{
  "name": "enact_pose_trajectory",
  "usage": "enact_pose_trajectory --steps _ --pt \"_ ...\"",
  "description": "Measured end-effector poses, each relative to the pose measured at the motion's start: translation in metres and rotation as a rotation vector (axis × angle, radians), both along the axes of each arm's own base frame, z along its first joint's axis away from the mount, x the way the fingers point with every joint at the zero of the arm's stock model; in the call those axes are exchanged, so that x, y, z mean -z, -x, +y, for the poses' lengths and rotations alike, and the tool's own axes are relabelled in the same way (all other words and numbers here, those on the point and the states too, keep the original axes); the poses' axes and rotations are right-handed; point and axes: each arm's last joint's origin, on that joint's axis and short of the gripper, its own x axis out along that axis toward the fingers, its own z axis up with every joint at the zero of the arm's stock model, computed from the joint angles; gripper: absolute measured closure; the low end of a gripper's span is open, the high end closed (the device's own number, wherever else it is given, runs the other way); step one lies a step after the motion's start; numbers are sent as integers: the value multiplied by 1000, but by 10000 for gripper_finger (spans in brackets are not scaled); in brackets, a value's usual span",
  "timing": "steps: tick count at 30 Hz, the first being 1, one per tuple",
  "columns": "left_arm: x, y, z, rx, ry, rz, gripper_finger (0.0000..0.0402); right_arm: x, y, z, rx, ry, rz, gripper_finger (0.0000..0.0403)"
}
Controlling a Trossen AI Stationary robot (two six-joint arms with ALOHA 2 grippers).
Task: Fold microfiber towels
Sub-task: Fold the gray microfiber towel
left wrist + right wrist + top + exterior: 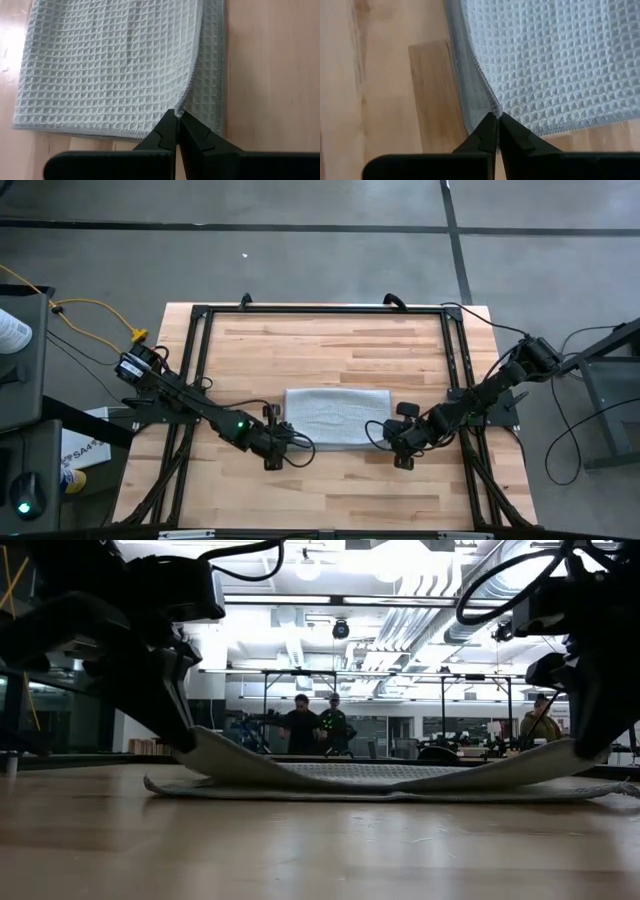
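Two claws are working your towel (336, 418), lying mid-bench (330, 345): the left claw (178, 114) and right claw (497, 115) are each pinching an upper-layer edge shut. You're getting no readable writing, possibly too small.

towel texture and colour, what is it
Light grey towel with a waffle-grid weave, clearest in the left wrist view.

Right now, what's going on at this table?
Two robot arms are folding a light grey microfiber towel on the wooden table. The left gripper is shut on the towel's edge at one end, and the right gripper is shut on the edge at the other end. Seen from table height, both pinched ends are lifted off the layer below while the middle sags onto it. People stand in the room beyond, away from the table.
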Motion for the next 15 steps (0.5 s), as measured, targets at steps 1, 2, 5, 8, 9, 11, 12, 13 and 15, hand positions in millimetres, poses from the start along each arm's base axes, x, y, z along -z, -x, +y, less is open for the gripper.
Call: enact_pose_trajectory --steps 1,2,5,8,9,11,12,13,15 --pt "0 0 0 3 7 2 401 0 0 0 -1 -1 3 399" --pt "0 0 0 6 13 5 401 0 0 0 -2 -5 5 399" --pt "0 1 -2 9 22 6 401 0 1 1 -9 -4 8 399" --pt "0 2 -6 21 22 5 401 0 2 3 -11 -7 7 399" --pt "0 3 -7 26 22 5 401 0 3 4 -13 -8 7 399" --pt "0 3 -8 28 23 5 401 0 3 5 -17 -9 6 399" --pt "0 3 -8 26 24 4 401 0 3 6 -18 -10 4 399" --pt "0 3 -8 26 24 4 401 0 3 6 -17 -10 0 399" --pt "0 3 -7 24 24 4 401 0 3 6 -15 -9 -4 399"
